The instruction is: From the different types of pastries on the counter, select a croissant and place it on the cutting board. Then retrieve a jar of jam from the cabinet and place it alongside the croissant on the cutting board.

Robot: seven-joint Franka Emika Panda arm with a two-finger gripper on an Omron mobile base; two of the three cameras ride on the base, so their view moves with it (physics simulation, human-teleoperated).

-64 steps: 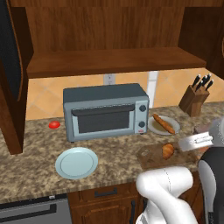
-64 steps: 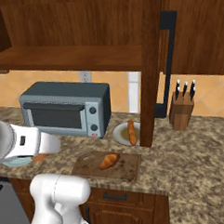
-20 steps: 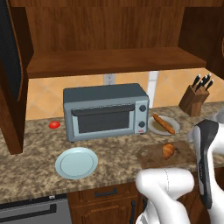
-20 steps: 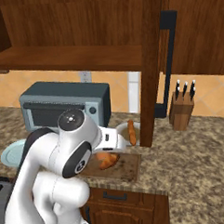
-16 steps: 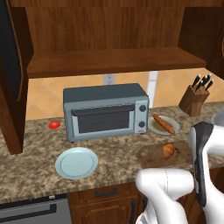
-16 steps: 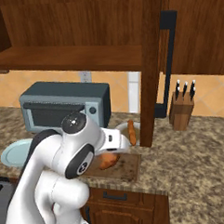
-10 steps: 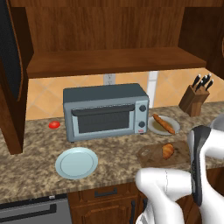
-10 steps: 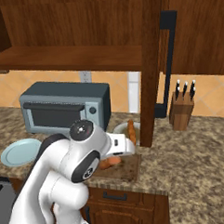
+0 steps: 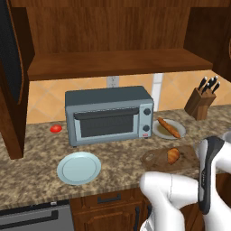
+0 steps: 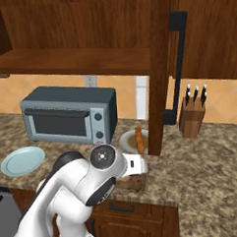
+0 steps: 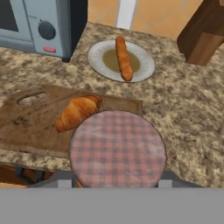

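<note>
In the hand view a jar of jam (image 11: 118, 148) with a pink checked lid sits between the fingers of my gripper (image 11: 117, 176), which is shut on it; the lid hides the fingertips. The jar hangs just over the near right end of the dark cutting board (image 11: 26, 127). The golden croissant (image 11: 78, 112) lies on that board, just left of the jar. From the left base view the croissant (image 9: 173, 155) rests on the board (image 9: 155, 159) beside my arm. The cabinet shelf (image 9: 117, 63) above is bare.
A baguette-like stick (image 11: 124, 58) lies on a white plate (image 11: 144, 65) behind the board. A grey toaster oven (image 9: 108, 115) stands at the back left, a light blue plate (image 9: 79, 168) in front of it. A knife block (image 9: 200, 101) and an open cabinet door (image 10: 159, 64) stand to the right.
My arm has swung from the left side across to the cutting board and now covers the croissant in the right base view. The croissant and the other things have stayed put.
</note>
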